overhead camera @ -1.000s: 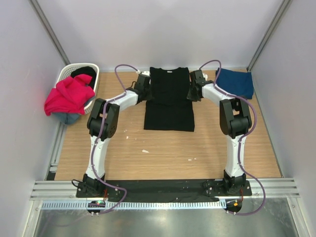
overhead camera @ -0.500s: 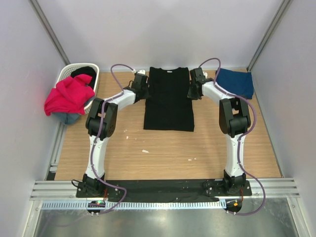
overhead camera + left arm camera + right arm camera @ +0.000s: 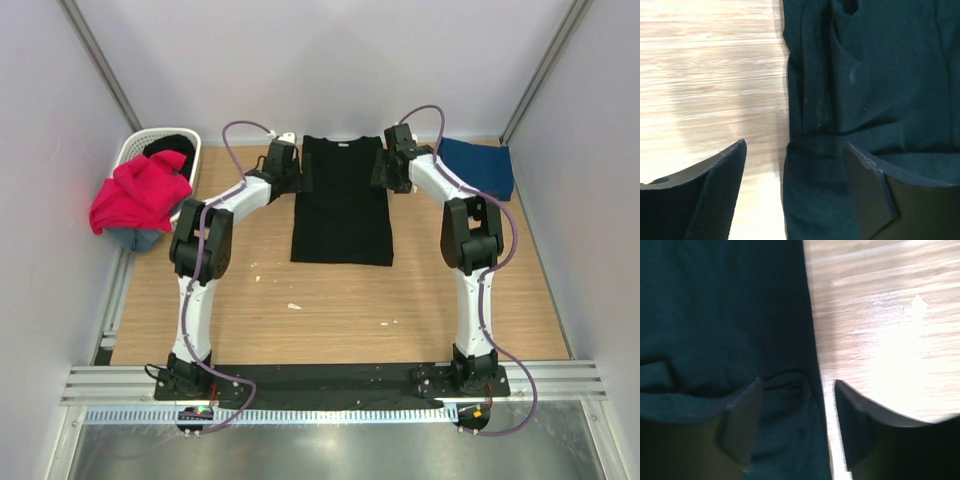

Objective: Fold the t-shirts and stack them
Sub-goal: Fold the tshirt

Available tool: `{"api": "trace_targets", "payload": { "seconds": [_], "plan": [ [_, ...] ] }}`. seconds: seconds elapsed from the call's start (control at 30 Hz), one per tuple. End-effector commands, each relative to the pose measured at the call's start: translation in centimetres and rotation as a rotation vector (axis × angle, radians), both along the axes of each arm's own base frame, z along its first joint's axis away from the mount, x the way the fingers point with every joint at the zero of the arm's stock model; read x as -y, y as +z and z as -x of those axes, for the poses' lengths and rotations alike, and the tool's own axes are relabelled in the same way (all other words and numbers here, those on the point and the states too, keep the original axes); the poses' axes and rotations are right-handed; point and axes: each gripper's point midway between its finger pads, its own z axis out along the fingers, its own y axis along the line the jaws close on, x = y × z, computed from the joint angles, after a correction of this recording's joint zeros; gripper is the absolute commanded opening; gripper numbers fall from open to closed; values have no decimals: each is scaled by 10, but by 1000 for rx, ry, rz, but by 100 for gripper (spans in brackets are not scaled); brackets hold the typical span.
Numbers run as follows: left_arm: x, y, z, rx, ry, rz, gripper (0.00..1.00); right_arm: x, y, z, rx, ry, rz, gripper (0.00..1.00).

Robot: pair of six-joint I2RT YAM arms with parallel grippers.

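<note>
Here the black shirt point(image 3: 341, 205) lies flat at the far middle of the counter point(image 3: 330, 320), collar toward the back wall and both sides turned in, so it forms a long narrow strip. The left tool point(image 3: 796, 150) sits at the strip's left edge near the collar end with its fingers apart. In the left wrist view, one finger point(image 3: 720, 185) is over bare wood and the other is over the cloth, with the folded edge running between them. The right tool point(image 3: 798, 386) mirrors it at the right edge, also spread wide, one finger point(image 3: 742, 420) above the cloth and the other above the wood. Neither tool has cloth pinched, and I cannot tell whether the fingertips touch the shirt or the counter. The navy shirt point(image 3: 478, 167) lies folded at the far right corner, just beside the right arm and apart from the black one. At the far left, the magenta shirt point(image 3: 140, 190) is bunched and draped over the near rim of the basket point(image 3: 130, 150), which stands on the counter's far left corner with something dark inside it. A few small white scraps point(image 3: 294, 306) lie on the wood nearer the arm bases.
</note>
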Motion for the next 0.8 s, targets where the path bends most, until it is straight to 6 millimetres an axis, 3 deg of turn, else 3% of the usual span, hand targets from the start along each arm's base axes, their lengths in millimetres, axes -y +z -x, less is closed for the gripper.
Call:
{"api": "trace_targets", "payload": {
  "seconds": [0.0,0.07,0.1,0.13,0.23,0.27,0.33,0.37,0.47,0.6,0.77],
  "plan": [
    [-4,94,1,144,-5,45,83,-2,52,-4,56,31,-14,68],
    [-2,105,15,129,-20,87,84,-5,67,3,61,46,-37,74],
    [1,123,24,140,-22,138,84,-9,82,7,83,57,-58,74],
    [2,115,38,100,-30,164,84,-13,83,12,89,68,-75,74],
    [14,123,65,56,-54,268,81,-42,89,25,119,143,-157,70],
    [16,108,77,16,-58,276,80,-48,87,27,115,152,-177,69],
    [24,103,92,-26,-82,327,75,-55,72,30,93,159,-167,65],
    [27,87,104,-66,-89,327,74,-50,65,29,82,134,-146,63],
    [37,62,125,-138,-115,356,64,-37,47,25,55,71,-81,56],
    [51,38,147,-201,-151,370,44,-24,36,21,48,21,-15,49],
    [56,11,164,-269,-161,357,30,-20,17,16,17,24,22,47]
  ]
}}
